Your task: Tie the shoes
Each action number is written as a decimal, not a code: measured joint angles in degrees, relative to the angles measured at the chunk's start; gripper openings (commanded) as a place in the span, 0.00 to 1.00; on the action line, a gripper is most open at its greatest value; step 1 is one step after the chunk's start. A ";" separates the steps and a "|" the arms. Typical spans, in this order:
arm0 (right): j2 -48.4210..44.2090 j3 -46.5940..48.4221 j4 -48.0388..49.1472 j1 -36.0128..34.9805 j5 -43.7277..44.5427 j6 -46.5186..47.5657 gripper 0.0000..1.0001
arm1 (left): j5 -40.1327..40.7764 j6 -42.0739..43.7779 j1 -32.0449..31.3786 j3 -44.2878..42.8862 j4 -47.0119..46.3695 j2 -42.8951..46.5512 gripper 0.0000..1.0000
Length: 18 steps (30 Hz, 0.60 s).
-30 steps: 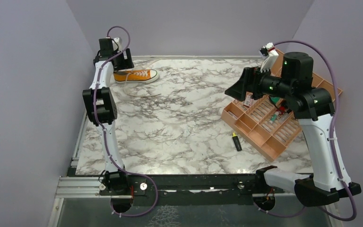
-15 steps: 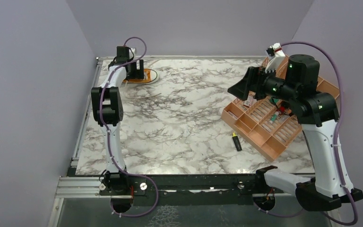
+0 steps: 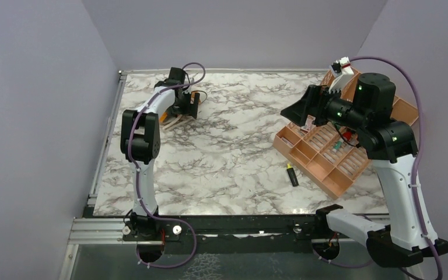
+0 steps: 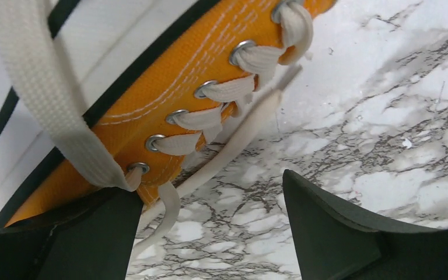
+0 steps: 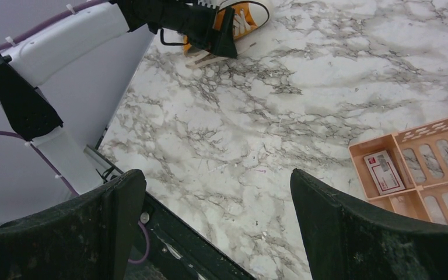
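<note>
Both grippers are held wide apart: left gripper (image 4: 210,186) beside the sneaker (image 4: 210,58), its loose lace (image 4: 233,140) apparently ungripped; right gripper (image 5: 217,175) empty.

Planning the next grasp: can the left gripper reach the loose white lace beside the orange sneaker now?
Probably yes. The left gripper hovers open beside the orange sneaker, and the loose white lace lies uncovered on the marble table ahead of its fingers.

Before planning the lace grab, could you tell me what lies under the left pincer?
The orange sneaker lies there on the marble table, a loose white lace trailing into the gap of the open left pincer. From above, the left arm covers most of it.
</note>
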State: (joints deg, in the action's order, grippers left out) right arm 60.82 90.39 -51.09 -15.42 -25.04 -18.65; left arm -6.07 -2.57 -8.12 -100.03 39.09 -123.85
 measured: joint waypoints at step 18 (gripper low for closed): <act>-0.50 1.92 -0.37 0.00 0.00 0.26 1.00 | -2.05 -4.48 1.62 -10.54 0.04 -4.79 0.15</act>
State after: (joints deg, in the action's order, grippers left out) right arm 60.31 92.31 -51.46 -15.42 -25.04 -18.39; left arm -8.12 -7.05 -6.50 -110.56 39.13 -128.64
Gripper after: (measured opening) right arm 0.998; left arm 0.216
